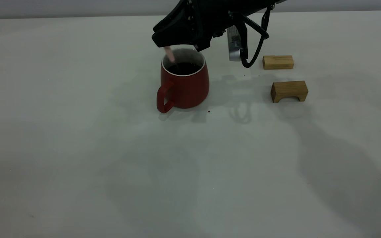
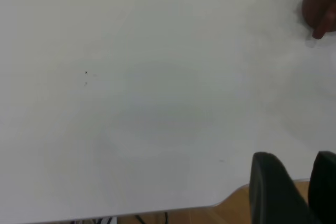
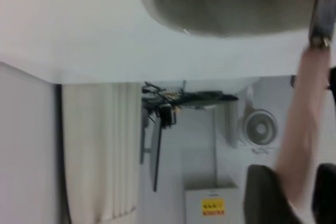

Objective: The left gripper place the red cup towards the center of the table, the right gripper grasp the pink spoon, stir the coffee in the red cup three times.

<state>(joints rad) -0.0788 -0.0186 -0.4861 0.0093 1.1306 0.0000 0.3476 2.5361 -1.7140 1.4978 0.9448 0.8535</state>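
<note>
The right tool [image 1: 170, 46] hangs directly over the red cup [image 1: 184, 84], its fingers [image 3: 265, 195] opening around the pale handle of the pink spoon [image 3: 302, 129], which slants down from the tool past the white rim into the coffee [image 1: 184, 68]. The cup stands upright on the tabletop [image 1: 78, 148] right under the tool, its loop handle on the side away from the two wooden blocks [image 1: 278, 62], which lie well off to the arm's other side. The left tool [image 2: 296, 187] is parked at the tabletop's edge, far from the cup, its fingers spread a little with nothing between them; from its wrist view the cup sits only at a far corner.
</note>
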